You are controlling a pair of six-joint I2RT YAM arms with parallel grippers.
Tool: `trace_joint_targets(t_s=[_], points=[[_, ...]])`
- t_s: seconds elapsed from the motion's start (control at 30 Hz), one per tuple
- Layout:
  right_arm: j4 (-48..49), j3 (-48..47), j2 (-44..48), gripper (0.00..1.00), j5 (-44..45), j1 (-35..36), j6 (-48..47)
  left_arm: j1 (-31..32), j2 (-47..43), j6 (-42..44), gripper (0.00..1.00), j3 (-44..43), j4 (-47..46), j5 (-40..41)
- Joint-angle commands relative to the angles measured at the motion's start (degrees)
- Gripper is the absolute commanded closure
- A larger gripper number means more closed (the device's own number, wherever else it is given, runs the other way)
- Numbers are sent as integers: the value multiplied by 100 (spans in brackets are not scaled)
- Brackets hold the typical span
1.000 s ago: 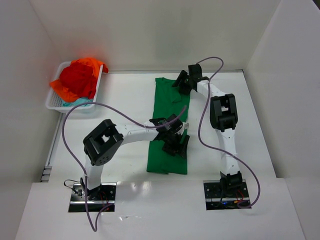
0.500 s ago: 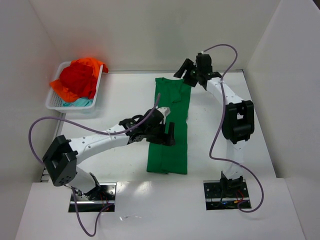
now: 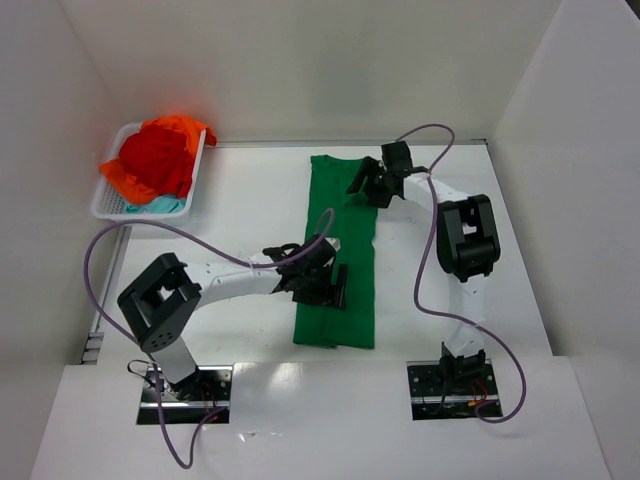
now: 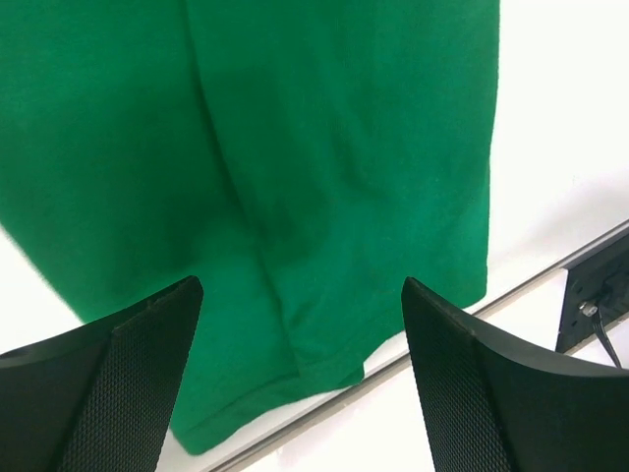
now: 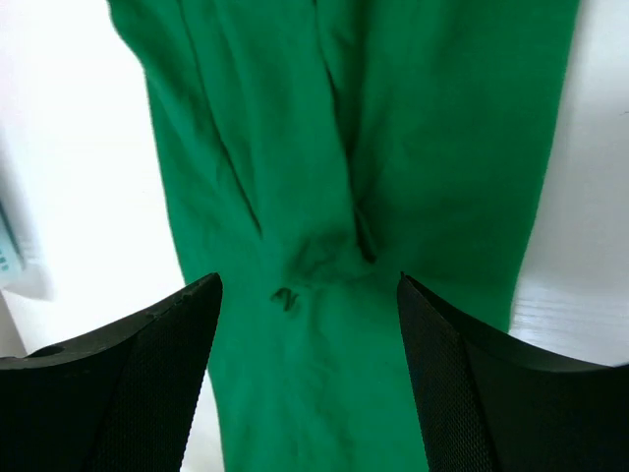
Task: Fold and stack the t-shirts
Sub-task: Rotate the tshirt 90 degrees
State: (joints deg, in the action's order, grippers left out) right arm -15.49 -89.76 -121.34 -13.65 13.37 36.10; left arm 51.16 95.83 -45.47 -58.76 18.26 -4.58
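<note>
Jaws stand wide apart on both arms, holding nothing, with only cloth showing below them. The left gripper [image 4: 300,285] hangs over the near half of the green t-shirt [image 3: 345,225], towards its left edge, and its wrist view looks down on the hem and a long lengthwise crease. The right gripper [image 5: 309,280] sits over the far end, above a pucker and a small dark mark that is probably the collar area. Neither view shows whether the fingertips touch the fabric.

The shirt lies flat as a long narrow strip running from far to near between the two arms, with its sides apparently already turned in. With one gripper near each end of a strip like that, the placing looks meant for an end-to-end fold. Open jaws fit an approach to pinch the edges rather than a carry. The cloth is soft and may sag or drag if lifted from one side only.

The other t-shirts wait well apart. The red t-shirt [image 3: 155,160], the orange t-shirt [image 3: 182,127] and the teal t-shirt [image 3: 160,205] are heaped in the white basket [image 3: 103,208] at the far-left corner.

The table [image 3: 240,190] is plain matt white, so the green edges read clearly. White walls [image 3: 300,70] close it in on three sides. Purple cables [image 3: 425,270] loop loosely off both arms.
</note>
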Motion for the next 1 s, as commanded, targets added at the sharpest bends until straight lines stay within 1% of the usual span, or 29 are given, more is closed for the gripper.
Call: trace_joint_targets(t_s=[0.0,0.1,0.13,0.27,0.3,0.33,0.43,0.6,0.63,0.7,0.73,0.83,0.87,0.97], points=[[186,-217,-135,22,117,52,-182,0,278,-128,10,-135,-165,-262],[125,-446,-355,22,117,52,-182,0,436,-128,12,-188,-165,-456],[125,-559,-355,24,117,52,-182,0,523,-128,12,-188,-217,-456],[125,-745,-592,34,-6,52,-235,0,717,-128,12,-188,-331,-693],[125,-745,-654,43,-58,52,-182,0,718,-128,12,-188,-332,-746],[73,-806,-654,46,-59,52,-182,0,770,-128,12,-240,-332,-746],[72,-868,-716,50,-112,105,-129,0,875,-76,12,-302,-332,-878],[72,-868,-602,50,-164,210,-129,0,876,-23,13,-302,-385,-1010],[72,-920,-601,45,-112,210,-129,0,876,-23,13,-302,-385,-1062],[72,-921,-549,41,-112,210,-129,0,876,-23,13,-302,-385,-1063],[72,-921,-549,41,-59,210,-129,0,876,-23,13,-302,-385,-1063],[72,-921,-496,41,-59,210,-129,0,806,-23,13,-250,-385,-1063],[72,-921,-496,45,-59,210,-129,0,805,-23,13,-198,-385,-1063],[20,-974,-496,50,-6,210,-129,0,701,-23,13,-135,-385,-1063]])
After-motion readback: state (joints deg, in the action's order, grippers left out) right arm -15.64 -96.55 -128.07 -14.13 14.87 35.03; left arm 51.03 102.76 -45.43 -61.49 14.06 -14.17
